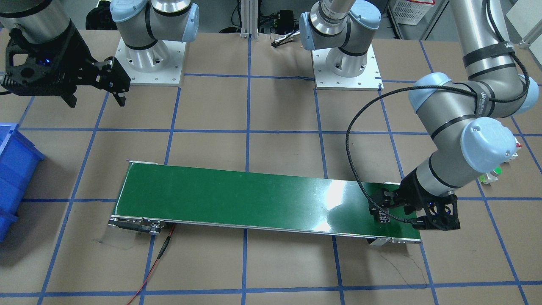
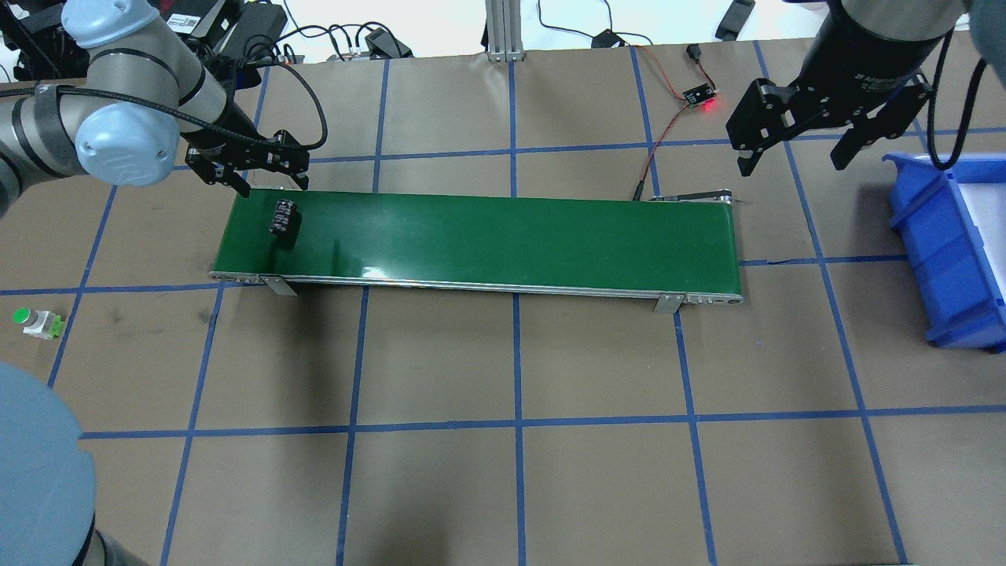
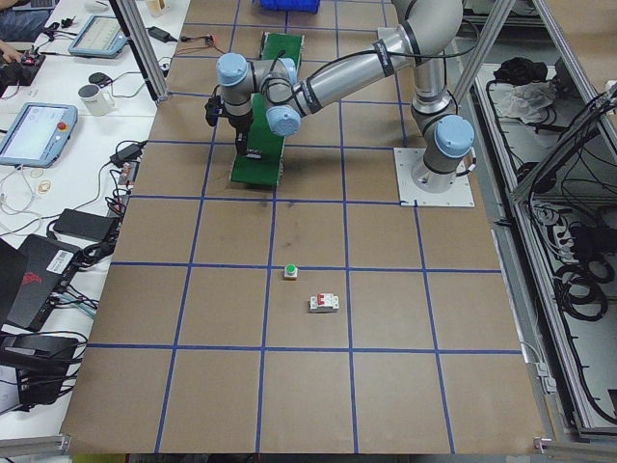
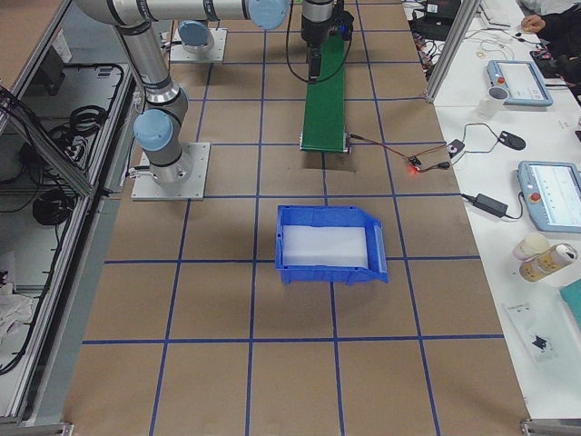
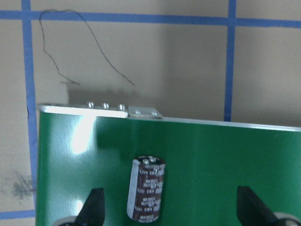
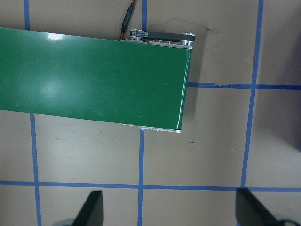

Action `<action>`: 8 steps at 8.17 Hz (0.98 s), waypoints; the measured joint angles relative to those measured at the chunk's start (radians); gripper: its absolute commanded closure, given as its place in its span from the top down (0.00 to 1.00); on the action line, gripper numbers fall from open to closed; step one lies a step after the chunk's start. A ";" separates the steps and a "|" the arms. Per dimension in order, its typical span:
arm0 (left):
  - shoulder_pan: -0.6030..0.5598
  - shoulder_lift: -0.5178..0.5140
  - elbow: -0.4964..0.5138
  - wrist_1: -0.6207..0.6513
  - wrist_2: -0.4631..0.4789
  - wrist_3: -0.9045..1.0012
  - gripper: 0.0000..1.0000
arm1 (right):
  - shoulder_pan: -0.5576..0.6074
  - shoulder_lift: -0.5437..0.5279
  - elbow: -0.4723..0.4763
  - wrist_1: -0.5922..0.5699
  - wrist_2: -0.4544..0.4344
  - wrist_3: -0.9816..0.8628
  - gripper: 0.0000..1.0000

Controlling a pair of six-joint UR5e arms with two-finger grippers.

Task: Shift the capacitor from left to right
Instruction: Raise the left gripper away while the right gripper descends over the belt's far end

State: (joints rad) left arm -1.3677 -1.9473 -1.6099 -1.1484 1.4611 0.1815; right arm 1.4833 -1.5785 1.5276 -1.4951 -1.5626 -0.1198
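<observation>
The capacitor (image 2: 283,218), a small dark cylinder with pale markings, lies on its side on the green belt (image 2: 511,236) near the belt's left end. It also shows in the left wrist view (image 5: 146,189). My left gripper (image 2: 273,187) hovers over that end, open. In the left wrist view its two fingertips stand on either side of the capacitor without touching it, and the capacitor is nearer the view's left finger (image 5: 94,207). My right gripper (image 2: 792,163) is open and empty, raised beyond the belt's right end; its wrist view shows that belt end (image 6: 94,89) below.
A blue bin (image 2: 951,244) stands on the table past the belt's right end. A white button with a green cap (image 2: 38,322) and a white breaker with red switches (image 3: 324,304) lie left of the belt. A sensor board with a red light (image 2: 699,98) and its wire lie behind the belt.
</observation>
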 measured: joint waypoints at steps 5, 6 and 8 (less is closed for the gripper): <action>-0.044 0.212 0.074 -0.404 0.075 -0.066 1.00 | 0.000 0.127 0.097 -0.185 0.102 -0.007 1.00; -0.052 0.253 0.109 -0.491 0.091 -0.069 1.00 | 0.000 0.160 0.130 -0.250 0.143 -0.007 1.00; -0.091 0.307 0.151 -0.573 0.100 -0.090 1.00 | -0.009 0.219 0.159 -0.313 0.192 -0.006 1.00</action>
State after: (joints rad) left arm -1.4588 -1.6399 -1.4587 -1.7214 1.5616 0.0915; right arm 1.4741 -1.3596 1.6862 -1.8082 -1.3703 -0.1254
